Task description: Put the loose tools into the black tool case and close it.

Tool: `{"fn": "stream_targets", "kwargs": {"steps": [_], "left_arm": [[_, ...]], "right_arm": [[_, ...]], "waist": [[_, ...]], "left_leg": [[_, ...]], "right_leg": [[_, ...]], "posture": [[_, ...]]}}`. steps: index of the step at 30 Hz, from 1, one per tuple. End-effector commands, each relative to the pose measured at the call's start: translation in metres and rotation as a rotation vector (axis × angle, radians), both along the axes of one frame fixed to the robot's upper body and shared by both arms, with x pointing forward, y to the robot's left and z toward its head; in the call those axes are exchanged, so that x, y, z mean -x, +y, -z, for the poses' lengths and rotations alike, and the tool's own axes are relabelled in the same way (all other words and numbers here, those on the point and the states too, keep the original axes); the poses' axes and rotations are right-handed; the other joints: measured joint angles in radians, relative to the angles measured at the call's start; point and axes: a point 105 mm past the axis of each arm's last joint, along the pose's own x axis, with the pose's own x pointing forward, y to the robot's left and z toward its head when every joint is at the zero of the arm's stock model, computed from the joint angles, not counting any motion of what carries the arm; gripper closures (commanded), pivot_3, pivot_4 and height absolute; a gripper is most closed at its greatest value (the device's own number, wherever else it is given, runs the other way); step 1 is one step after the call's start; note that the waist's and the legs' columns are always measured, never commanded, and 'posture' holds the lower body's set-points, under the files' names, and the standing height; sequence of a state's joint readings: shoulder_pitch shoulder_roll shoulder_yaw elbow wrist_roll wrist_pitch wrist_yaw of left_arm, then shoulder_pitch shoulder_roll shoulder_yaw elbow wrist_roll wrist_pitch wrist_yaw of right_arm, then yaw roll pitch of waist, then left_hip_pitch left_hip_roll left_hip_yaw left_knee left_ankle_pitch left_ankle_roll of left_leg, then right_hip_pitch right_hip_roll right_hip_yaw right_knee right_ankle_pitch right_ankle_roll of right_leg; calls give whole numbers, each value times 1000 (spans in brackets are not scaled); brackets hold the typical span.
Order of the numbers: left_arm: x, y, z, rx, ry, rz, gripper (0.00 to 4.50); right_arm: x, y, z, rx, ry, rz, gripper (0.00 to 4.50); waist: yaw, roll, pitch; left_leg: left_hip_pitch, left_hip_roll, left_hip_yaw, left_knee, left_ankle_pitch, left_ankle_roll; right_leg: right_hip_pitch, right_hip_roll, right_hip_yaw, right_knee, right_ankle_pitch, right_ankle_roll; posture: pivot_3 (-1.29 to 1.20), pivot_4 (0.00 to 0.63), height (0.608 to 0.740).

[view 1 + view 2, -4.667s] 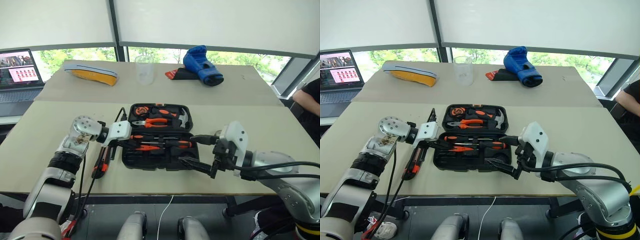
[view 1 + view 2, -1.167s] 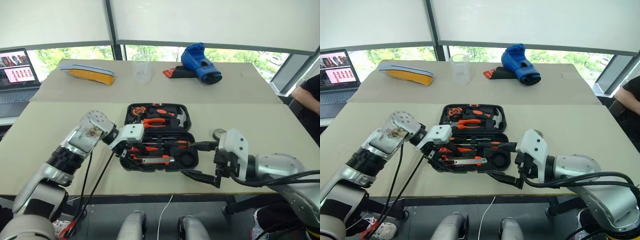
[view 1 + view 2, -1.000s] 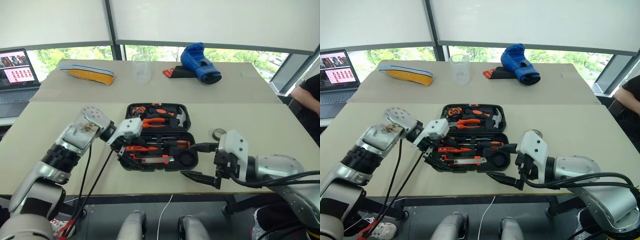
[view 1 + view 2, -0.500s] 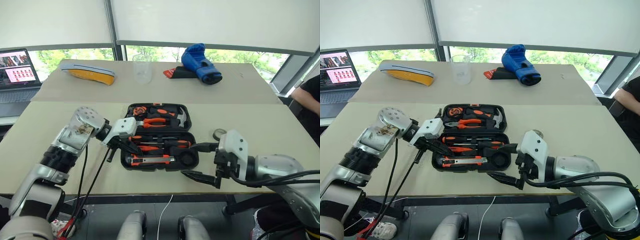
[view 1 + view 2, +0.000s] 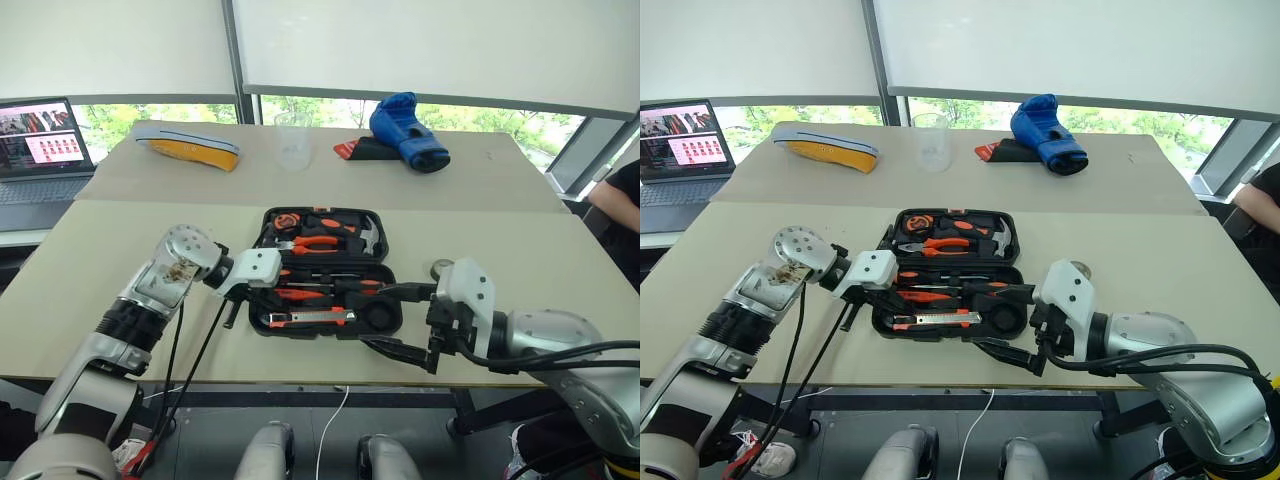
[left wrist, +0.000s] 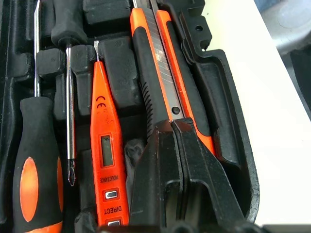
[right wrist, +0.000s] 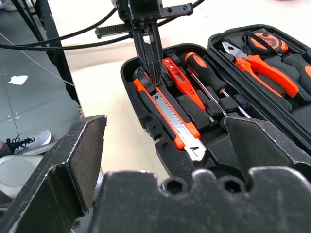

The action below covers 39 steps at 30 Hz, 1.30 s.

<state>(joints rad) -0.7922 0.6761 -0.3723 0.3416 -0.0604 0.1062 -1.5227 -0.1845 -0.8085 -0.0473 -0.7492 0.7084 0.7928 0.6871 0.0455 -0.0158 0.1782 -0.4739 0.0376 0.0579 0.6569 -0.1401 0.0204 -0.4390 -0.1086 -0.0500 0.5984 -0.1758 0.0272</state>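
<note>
Tools lie in our open case point(image 5: 385, 318) at frame centre; left gripper point(image 7: 150, 63) clenched empty over knife point(image 7: 167, 112), right gripper point(image 5: 400, 320) spread; tape point(image 5: 440, 268) and closing remain.

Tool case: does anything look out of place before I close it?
Yes. The small tape roll sits on the table just right of the open case, not inside. The knife lies in the front slot with the shut left gripper at its end; whether it is fully seated I cannot tell.
</note>
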Motion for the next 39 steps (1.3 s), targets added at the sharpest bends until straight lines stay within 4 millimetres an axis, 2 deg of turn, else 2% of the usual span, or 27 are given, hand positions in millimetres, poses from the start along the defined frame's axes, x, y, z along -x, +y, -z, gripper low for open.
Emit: {"fn": "stream_targets", "kwargs": {"steps": [1,11,12,15,16,17,18,22,26,28,30,33,39], "left_arm": [[1,-1,13,-33,15,4,4437],[2,-4,35,-98,-10,51,4437],[2,-5,34,-91,-13,57,4437],[5,-15,12,18,6,66,4437],[8,-20,-5,100,48,58,4437],[11,-22,-20,167,83,59,3942],[15,-22,-33,222,111,60,3813],[21,-18,-75,382,125,36,2371],[24,-18,-89,447,132,-12,916],[28,-23,-89,452,134,5,167],[31,-29,-90,482,152,12,46],[28,-35,-91,525,140,-3,46],[29,-42,-82,496,55,16,46]], "right_arm": [[0,1,-9,-16,-45,-2,0],[-1,4,-10,-26,-47,0,0],[-1,4,-10,-27,-46,1,0],[-1,3,-9,-27,-45,8,0],[0,1,-9,-24,-44,14,0],[0,-1,-9,-20,-41,22,0],[1,-4,-9,-16,-37,31,0],[5,-28,-15,-18,-13,106,0],[11,-52,-16,14,22,169,0],[6,-72,-12,79,34,231,0],[-3,-87,-7,151,34,283,0],[-21,-97,-9,139,33,326,0],[-76,-110,10,211,45,401,0]], "waist": [[0,2,-2],[0,3,-11],[1,4,-12],[1,4,-13],[1,4,-13],[0,3,-13],[0,3,-12],[-4,1,-11],[-7,1,-11],[-6,1,-11],[-7,0,-11],[-9,0,-11],[-33,0,-11]], "left_leg": [[-1,1,0,-1,0,0],[0,0,4,-1,0,1],[0,0,4,-1,0,1],[0,0,4,-1,0,1],[0,0,4,-2,0,1],[0,0,4,-2,0,1],[-2,0,4,-1,0,1],[-4,0,1,-1,0,1],[-2,-2,1,-2,-1,3],[-2,-2,2,-2,0,4],[-2,-3,3,-2,-1,4],[-2,-3,3,-2,-1,3],[-1,-3,3,-1,-1,3]], "right_leg": [[0,0,-1,-3,0,0],[0,-2,-1,-3,1,1],[1,-2,-1,-2,1,1],[1,-2,-1,-2,1,1],[1,-2,-1,-2,1,1],[1,-2,-1,-2,1,1],[1,-2,-1,-2,1,1],[1,-2,0,-1,1,1],[1,-2,1,0,1,2],[2,-1,1,1,1,3],[2,-1,1,1,1,3],[1,-2,2,0,1,3],[1,-2,2,-1,1,3]], "posture": [[0,150,740],[0,150,740],[0,150,740],[0,150,740],[0,150,740],[0,150,740],[0,150,740],[0,150,740],[0,150,740],[0,150,740],[0,150,740],[0,150,740],[0,150,740]]}}
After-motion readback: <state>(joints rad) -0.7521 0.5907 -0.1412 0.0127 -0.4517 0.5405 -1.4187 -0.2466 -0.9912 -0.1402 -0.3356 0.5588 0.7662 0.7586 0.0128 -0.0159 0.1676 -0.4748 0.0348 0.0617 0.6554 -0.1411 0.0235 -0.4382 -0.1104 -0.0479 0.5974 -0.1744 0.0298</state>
